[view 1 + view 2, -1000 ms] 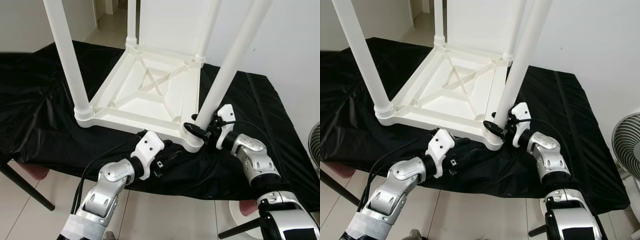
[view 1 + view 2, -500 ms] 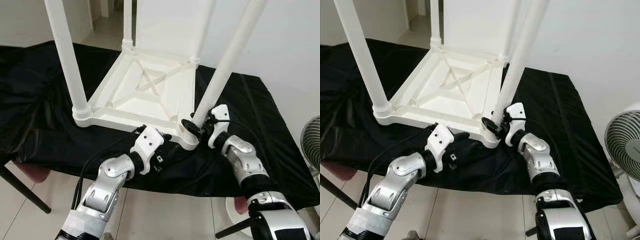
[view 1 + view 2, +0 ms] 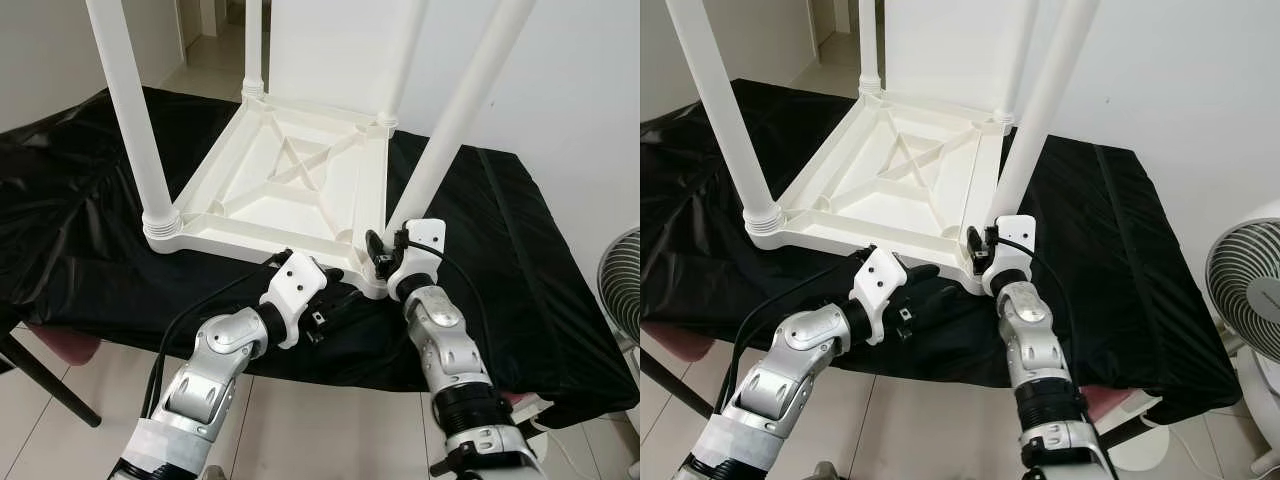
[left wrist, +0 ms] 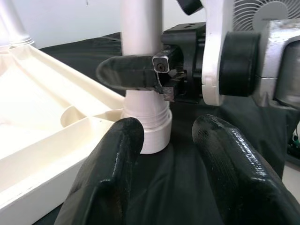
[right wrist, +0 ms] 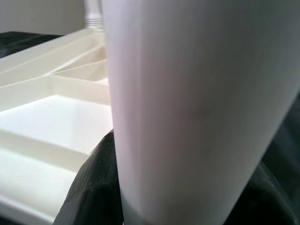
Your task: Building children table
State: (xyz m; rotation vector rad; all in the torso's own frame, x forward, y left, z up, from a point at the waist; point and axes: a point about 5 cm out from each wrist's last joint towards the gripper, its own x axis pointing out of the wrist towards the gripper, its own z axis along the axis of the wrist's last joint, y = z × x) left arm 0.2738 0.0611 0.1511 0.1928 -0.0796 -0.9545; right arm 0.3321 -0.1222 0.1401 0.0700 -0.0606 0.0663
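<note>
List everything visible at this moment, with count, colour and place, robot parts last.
Tabletop: one, white, upside down on the black cloth, ribbed underside up.
Table legs: four, white, standing up from the tabletop's corners.
Black cloth: one, draped over the work surface.
Fan: one, white, on the floor at the robot's right.
Left gripper: black fingers open, low beside the tabletop's near edge.
Right gripper: black fingers closed around the base of the near right leg.
</note>
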